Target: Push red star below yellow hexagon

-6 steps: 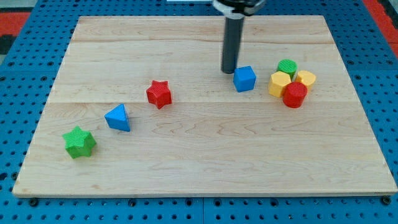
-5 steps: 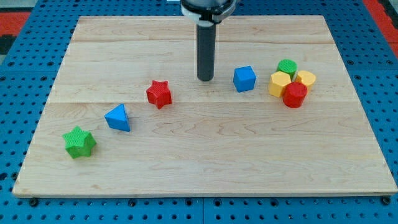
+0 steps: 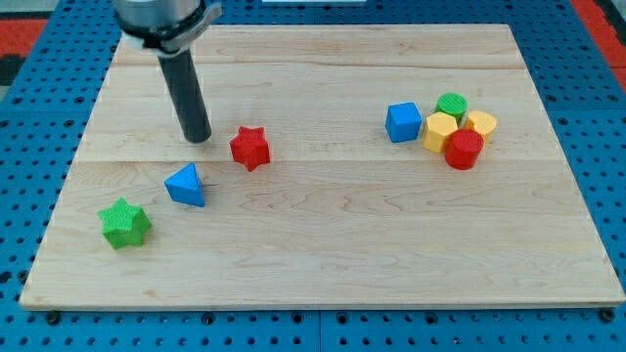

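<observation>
While my tip (image 3: 198, 138) rests on the table (image 3: 313, 254), no claw shows, so its state can't be told; red star (image 3: 249, 148) sits just to view's right, yellow hexagon (image 3: 440, 130) far right w/ other blocks.

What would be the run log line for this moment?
my tip: left of red star, apart | yellow hexagon: right cluster | push: pending

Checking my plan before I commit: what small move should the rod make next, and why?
Probably slide my tip toward the view's right into the red star. The tip sits just left of the star, not touching, and the yellow hexagon lies far to the right, beside the blue cube.
</observation>
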Robot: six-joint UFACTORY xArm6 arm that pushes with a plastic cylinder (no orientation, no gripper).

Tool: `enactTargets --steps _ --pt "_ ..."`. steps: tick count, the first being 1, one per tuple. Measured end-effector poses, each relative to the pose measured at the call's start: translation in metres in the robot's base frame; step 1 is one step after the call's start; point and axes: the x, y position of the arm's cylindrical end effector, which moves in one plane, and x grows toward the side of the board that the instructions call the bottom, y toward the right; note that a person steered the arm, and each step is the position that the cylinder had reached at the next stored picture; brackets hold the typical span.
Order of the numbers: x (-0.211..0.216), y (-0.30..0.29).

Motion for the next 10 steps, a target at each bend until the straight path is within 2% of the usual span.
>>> enactTargets --steps 1,2,3,4,5,6,7,8,9,10 --pt "0.003 0.059" --pt "0.005 0.147" --pt "0.011 0.195" --pt "0.045 0.207" --pt "0.046 0.212" --pt "0.066 0.204" --pt "0.064 0.241" --pt "0.035 0.244" --pt "0.026 0.239" --pt "0.032 0.201"
